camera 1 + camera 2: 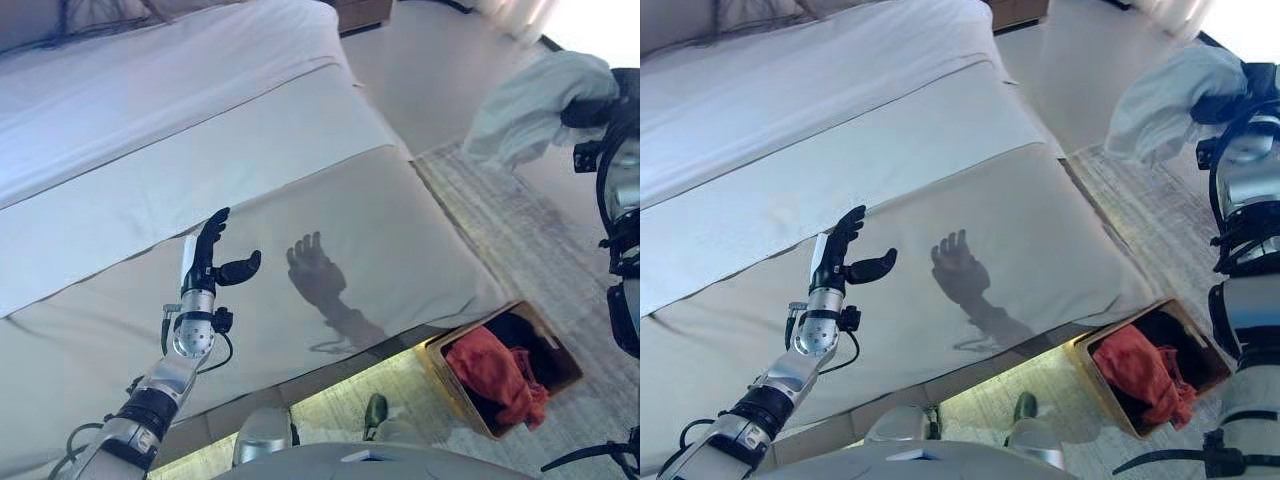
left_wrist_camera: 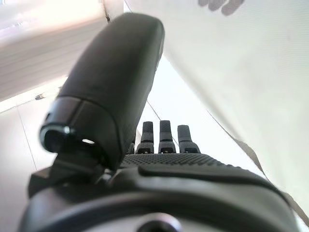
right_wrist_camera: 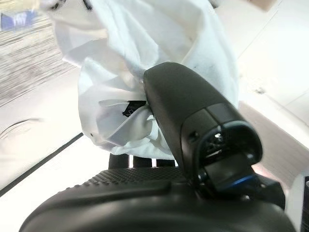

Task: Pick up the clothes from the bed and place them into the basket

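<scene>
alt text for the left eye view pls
The right hand holds a white garment up over the floor, beyond the basket holding red clothes. The left hand hovers open over the bed.

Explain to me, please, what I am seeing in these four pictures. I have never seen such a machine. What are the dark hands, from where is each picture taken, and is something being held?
This is a humanoid robot tidying clothes. Two pictures come from the two eyes of a camera on its head, looking down at a bed and the floor beside it. The other two come from cameras on its wrists, looking along each hand from very close.

The left hand is raised over the bed, fingers straight, holding nothing. The right hand is lifted high at the right, closed on a white garment that hangs from it.

On the floor by the bed's corner stands a basket already containing red clothes. No other clothes show on the visible part of the bed.
</scene>
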You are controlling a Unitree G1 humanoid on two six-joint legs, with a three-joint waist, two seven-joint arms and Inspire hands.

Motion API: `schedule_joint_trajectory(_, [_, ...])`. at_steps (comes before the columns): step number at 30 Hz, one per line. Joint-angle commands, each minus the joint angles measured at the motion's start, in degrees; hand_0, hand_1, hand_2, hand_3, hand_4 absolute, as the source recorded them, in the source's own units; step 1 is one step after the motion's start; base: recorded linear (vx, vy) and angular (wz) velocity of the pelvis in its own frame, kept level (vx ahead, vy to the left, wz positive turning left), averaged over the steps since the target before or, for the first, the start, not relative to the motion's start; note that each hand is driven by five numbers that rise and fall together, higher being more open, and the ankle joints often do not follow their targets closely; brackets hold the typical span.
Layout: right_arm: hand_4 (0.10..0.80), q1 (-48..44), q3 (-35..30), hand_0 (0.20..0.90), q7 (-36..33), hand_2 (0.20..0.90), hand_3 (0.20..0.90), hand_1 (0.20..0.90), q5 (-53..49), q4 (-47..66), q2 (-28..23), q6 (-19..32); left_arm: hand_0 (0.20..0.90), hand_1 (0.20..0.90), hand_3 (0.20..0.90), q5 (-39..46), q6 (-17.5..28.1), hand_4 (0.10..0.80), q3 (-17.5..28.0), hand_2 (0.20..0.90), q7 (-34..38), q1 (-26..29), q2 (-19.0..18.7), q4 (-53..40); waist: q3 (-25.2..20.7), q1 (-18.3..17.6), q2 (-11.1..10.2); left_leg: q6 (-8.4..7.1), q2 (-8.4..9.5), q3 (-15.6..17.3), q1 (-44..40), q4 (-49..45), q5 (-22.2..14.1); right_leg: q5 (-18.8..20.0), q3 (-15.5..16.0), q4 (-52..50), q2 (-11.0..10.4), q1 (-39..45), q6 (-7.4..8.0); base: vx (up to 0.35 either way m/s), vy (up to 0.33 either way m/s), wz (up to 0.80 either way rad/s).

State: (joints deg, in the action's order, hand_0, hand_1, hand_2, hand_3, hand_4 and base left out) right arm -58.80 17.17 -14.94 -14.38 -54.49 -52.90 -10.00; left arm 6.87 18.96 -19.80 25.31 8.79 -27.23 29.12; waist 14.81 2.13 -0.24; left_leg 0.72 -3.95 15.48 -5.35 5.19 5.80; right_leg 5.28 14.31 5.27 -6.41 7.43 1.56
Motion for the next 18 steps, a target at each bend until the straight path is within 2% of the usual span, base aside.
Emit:
schedule_joint_trajectory(1, [0.100, 1.13, 0.02, 0.300, -5.13, 0.300, 0.200, 0.300, 0.01, 8.01, -5.55, 4.69, 0.900, 0.900, 0.900, -2.30, 5.56, 0.800, -0.41, 0.900, 0.33, 0.30, -0.49, 0.41, -8.61, -1.68, -1.74, -3.83, -1.24, 0.83, -3.24, -0.19, -6.51, -1.16, -1.44, -0.27, -0.19, -2.97, 2.45, -0.001, -0.006, -0.32])
schedule_joint_trajectory(8, [0.100, 9.73, -4.62, 0.300, -4.66, 0.300, 0.200, 0.300, 0.62, 12.01, -5.37, 2.96, 0.900, 0.900, 0.900, -3.14, 5.64, 0.800, -0.42, 0.900, -0.39, 2.11, 0.49, 1.75, -8.26, -4.55, -1.82, -3.77, -1.19, 2.96, -3.57, -0.19, -6.85, -0.67, -3.78, -0.27, 0.69, -4.38, 2.54, -0.003, -0.003, -0.24])
schedule_joint_trajectory(18, [0.100, 23.33, -11.52, 0.300, -6.41, 0.300, 0.200, 0.300, 3.59, 11.26, -0.68, 1.56, 0.900, 0.900, 0.900, -4.07, 5.02, 0.800, 1.64, 0.900, -0.94, 2.43, 0.68, 0.91, -7.24, -6.92, -1.10, -3.78, -1.09, 4.56, -4.36, -0.19, -7.41, -0.81, -6.24, -0.27, 1.67, -5.15, 2.45, 0.012, -0.008, -0.14])
